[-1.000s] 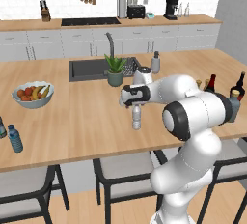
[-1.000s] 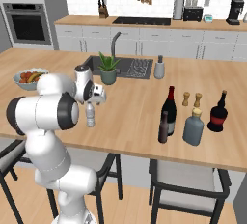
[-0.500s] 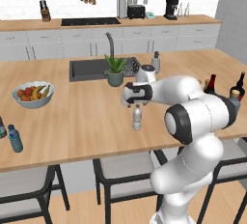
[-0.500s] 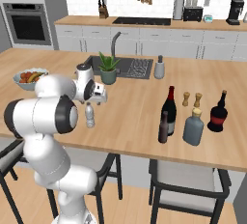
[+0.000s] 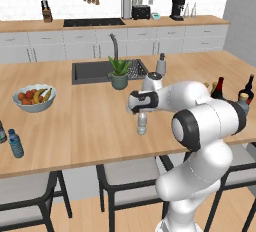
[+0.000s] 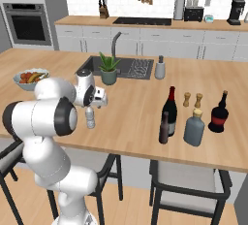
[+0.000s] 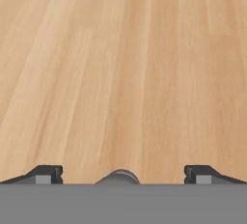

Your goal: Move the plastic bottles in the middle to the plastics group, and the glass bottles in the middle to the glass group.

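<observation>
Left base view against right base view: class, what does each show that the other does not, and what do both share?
Left base alone: the blue-tinted bottle at the counter's left edge. Right base alone: the slim brown bottle. Both share the clear water bottle under the gripper, the fruit bowl, the potted plant and the wine bottle.

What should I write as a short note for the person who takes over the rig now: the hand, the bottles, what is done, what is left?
Hand: open, directly above the clear water bottle, its cap between the fingertips, not gripped yet.
Clear bottle: upright mid-counter, not moved.
Wine bottle and brown bottle: beside the glass group, the grey-blue bottle and the red-banded bottle.
Plastics group: blue-capped bottle at the counter's far left end.
Done: nothing visibly sorted.
Left: grip the clear bottle, carry it to the plastics group; check the glass bottles.
</observation>
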Robot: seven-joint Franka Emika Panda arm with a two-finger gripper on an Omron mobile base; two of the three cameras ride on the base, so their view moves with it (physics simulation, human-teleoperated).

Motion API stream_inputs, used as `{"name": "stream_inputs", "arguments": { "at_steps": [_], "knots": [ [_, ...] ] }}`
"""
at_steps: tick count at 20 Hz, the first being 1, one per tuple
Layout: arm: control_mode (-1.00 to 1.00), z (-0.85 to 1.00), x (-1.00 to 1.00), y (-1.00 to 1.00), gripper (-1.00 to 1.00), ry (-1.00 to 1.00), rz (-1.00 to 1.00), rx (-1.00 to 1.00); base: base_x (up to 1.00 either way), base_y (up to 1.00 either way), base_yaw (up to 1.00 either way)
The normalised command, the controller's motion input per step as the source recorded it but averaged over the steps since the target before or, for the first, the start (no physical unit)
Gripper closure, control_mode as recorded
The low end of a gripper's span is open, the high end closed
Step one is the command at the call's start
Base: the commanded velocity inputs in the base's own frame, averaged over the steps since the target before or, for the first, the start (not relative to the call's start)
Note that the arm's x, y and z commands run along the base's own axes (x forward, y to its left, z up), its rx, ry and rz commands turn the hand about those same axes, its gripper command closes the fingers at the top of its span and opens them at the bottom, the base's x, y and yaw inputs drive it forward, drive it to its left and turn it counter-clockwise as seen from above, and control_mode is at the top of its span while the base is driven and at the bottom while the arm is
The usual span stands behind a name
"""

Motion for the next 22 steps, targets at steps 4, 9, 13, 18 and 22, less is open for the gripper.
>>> {"name": "stream_inputs", "arguments": {
  "at_steps": [4,9,13,18,22],
  "knots": [
    [-1.00,-0.21,-0.06,0.00,-1.00,-0.05,0.00,0.00,0.00,0.00,0.00],
    [-1.00,-0.05,-0.09,0.00,-1.00,-0.15,0.00,0.00,0.00,0.00,0.00],
    [-1.00,0.00,-0.21,0.00,-1.00,-0.17,0.00,0.02,0.00,0.00,0.00],
    [-1.00,-0.09,-0.30,0.00,-1.00,-0.08,0.00,0.01,0.00,0.00,0.00],
    [-1.00,-0.16,-0.08,0.00,-1.00,-0.03,0.00,0.00,0.00,0.00,0.00]
  ]
}}
